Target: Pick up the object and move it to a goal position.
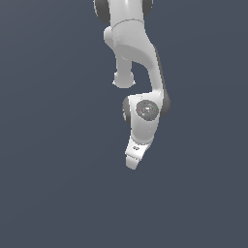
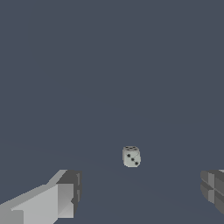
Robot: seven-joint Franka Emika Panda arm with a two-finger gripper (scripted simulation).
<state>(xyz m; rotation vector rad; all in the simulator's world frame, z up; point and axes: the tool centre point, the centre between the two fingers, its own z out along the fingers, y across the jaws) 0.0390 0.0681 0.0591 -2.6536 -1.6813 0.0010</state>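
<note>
The object [image 2: 131,156] is a small pale grey-beige die with black dots. It lies on the dark floor in the wrist view, apart from my gripper [image 2: 140,194] and beyond the fingertips. The jaws stand wide apart, with one finger [image 2: 65,197] on one side and the other finger [image 2: 212,190] at the picture's edge; nothing is between them. In the exterior view the white gripper [image 1: 131,163] points down below the arm's wrist [image 1: 145,110]. The object does not show in the exterior view.
The floor [image 1: 48,169] is a plain dark blue-grey surface all around. The white arm [image 1: 138,53] reaches down from the top of the exterior view. No goal marker shows.
</note>
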